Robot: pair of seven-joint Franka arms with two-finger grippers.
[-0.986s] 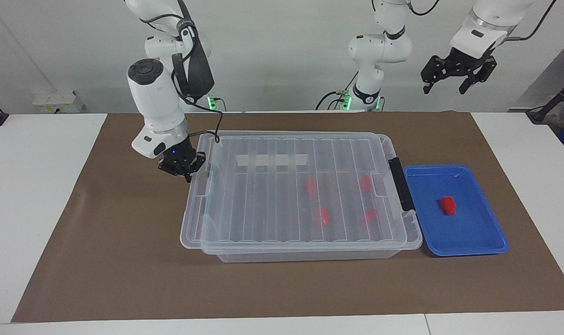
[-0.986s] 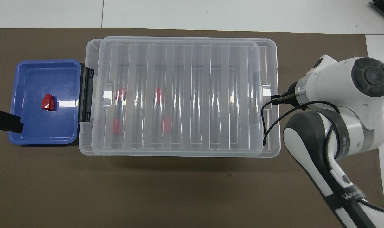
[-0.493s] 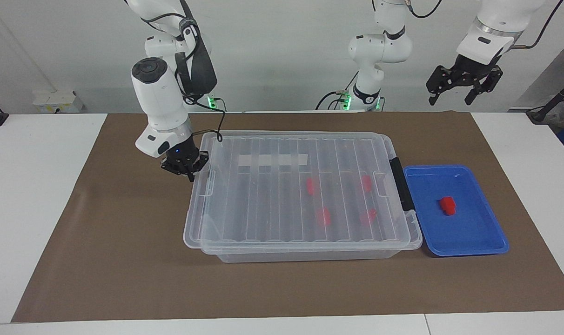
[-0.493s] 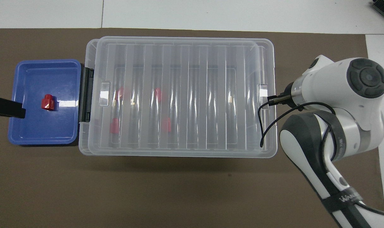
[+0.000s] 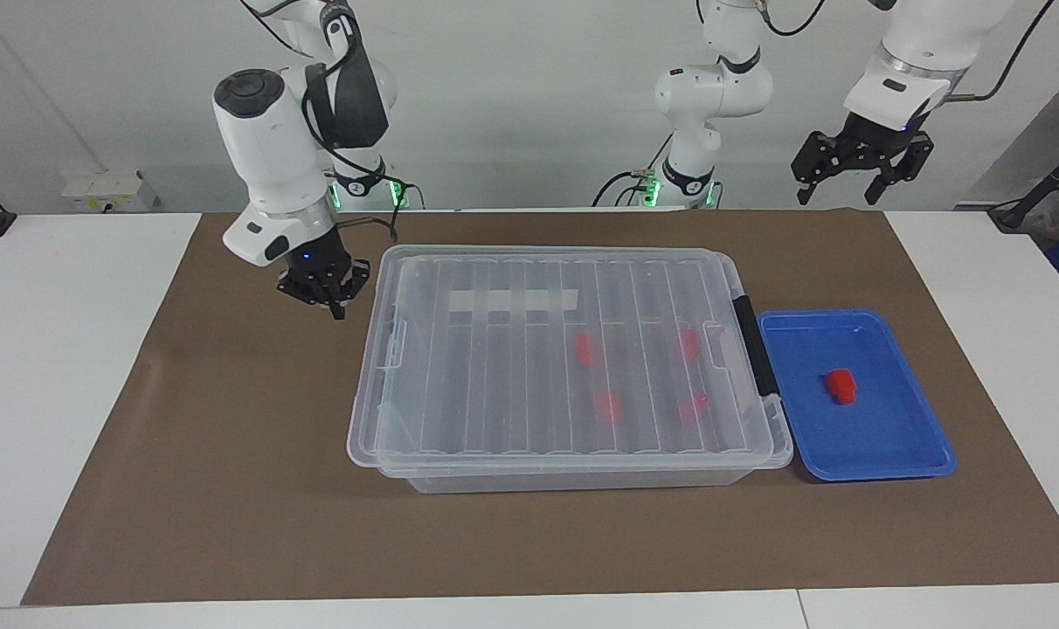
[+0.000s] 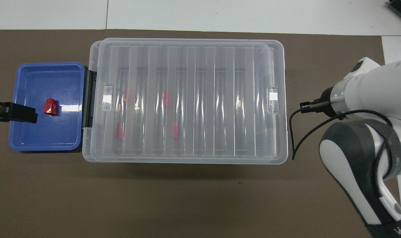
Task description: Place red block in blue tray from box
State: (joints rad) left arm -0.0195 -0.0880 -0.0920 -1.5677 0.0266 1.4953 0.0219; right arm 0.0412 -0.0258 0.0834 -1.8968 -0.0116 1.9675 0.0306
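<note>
Brown mat (image 5: 232, 489), small chunky red block (image 5: 840, 386), in blue tray (image 5: 896, 454)

1. In the overhead view the right gripper shows just left of its own arm's white wrist (image 6: 369, 89), toward 3 o'clock of the box (image 6: 280, 99).
2. The left gripper (image 6: 13, 112) is cut off by the overhead view's edge at 9 o'clock; only a dark end shows over the blue tray (image 6: 28, 145).
3. Four red pieces (image 5: 606, 407) inside the box are blurred by the ribbed lid (image 5: 494, 367); their shapes cannot be told.
4. Both arms' upper links run off the facing view at 12 o'clock.
</note>
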